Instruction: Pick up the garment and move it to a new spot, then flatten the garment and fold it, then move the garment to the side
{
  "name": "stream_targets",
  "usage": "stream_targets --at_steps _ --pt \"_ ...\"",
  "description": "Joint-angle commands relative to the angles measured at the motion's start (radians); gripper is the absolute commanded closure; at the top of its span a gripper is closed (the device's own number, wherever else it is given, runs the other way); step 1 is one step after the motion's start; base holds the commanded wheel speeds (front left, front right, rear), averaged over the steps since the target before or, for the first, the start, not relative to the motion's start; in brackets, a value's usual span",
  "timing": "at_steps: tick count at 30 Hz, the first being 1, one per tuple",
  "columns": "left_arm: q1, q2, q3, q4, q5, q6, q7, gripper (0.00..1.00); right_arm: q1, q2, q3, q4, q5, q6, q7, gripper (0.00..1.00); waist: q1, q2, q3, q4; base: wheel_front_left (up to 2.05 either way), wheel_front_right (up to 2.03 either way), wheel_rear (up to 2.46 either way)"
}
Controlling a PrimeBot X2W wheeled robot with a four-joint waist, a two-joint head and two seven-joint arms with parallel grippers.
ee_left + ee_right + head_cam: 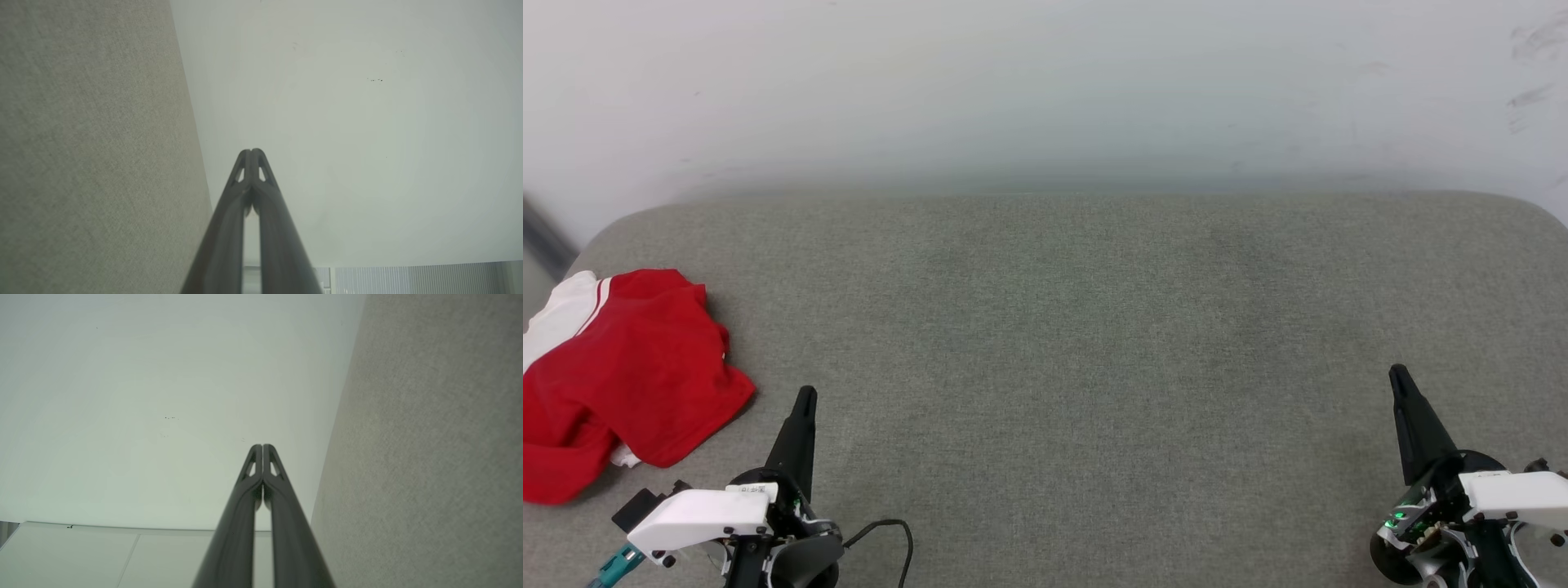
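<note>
The garment (629, 376), red with a white sleeve edged in stripes, lies crumpled at the far left of the grey fabric surface (1062, 343). My left gripper (805, 395) rests at the lower left, just right of the garment and apart from it, shut with nothing held. At the lower right my right gripper (1397, 374) is shut and empty too. In the left wrist view the left gripper (251, 152) has its tips pressed together, pointing toward the wall. The right gripper (262, 447) looks the same in the right wrist view.
A pale wall (1045, 90) rises right behind the surface's far edge. The surface has rounded back corners. A black cable (890, 531) loops by the left wrist. A dark strip (543, 237) shows at the far left.
</note>
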Motion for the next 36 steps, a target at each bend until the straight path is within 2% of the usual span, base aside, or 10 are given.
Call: stream_targets --at_steps 1,2,3,15,22,28,36 --pt "-0.005 0.000 0.001 -0.003 0.000 -0.002 0.002 1.00 -0.011 0.004 0.000 0.001 -0.005 0.000 0.000 1.00 0.0000 0.0000 0.000 0.000 0.00 0.00 0.00" --pt "-0.005 0.000 0.001 -0.003 0.000 -0.002 0.002 1.00 -0.011 0.004 0.000 0.001 -0.005 0.000 0.000 1.00 0.0000 0.0000 0.000 0.000 0.00 0.00 0.00" --pt "0.000 0.000 0.000 0.000 0.000 0.000 0.000 0.00 0.000 0.000 0.000 0.000 0.000 0.000 0.000 0.00 0.0000 0.0000 0.000 0.000 0.00 0.00 0.00" --pt "0.007 -0.001 -0.056 -0.034 0.005 0.000 -0.043 0.00 0.028 0.001 0.031 -0.045 -0.015 0.000 -0.049 0.00 0.0000 0.0000 0.002 -0.001 0.00 0.00 0.00" --pt "0.003 0.014 -0.099 -0.057 0.081 0.000 -0.085 0.00 0.035 -0.005 0.054 -0.077 -0.074 0.000 -0.084 0.00 0.0000 0.0000 0.002 -0.001 0.00 0.00 0.00" --pt "0.001 0.011 -0.105 -0.083 0.197 0.000 -0.110 0.00 0.040 -0.006 0.051 -0.104 -0.194 0.000 -0.110 0.00 0.0000 0.0000 0.003 -0.001 0.00 0.00 0.00" --pt "0.002 0.008 -0.116 -0.108 0.375 0.000 -0.142 0.00 0.046 -0.002 0.060 -0.139 -0.424 0.000 -0.142 0.00 0.0000 0.0000 0.004 -0.001 0.00 0.00 0.00"
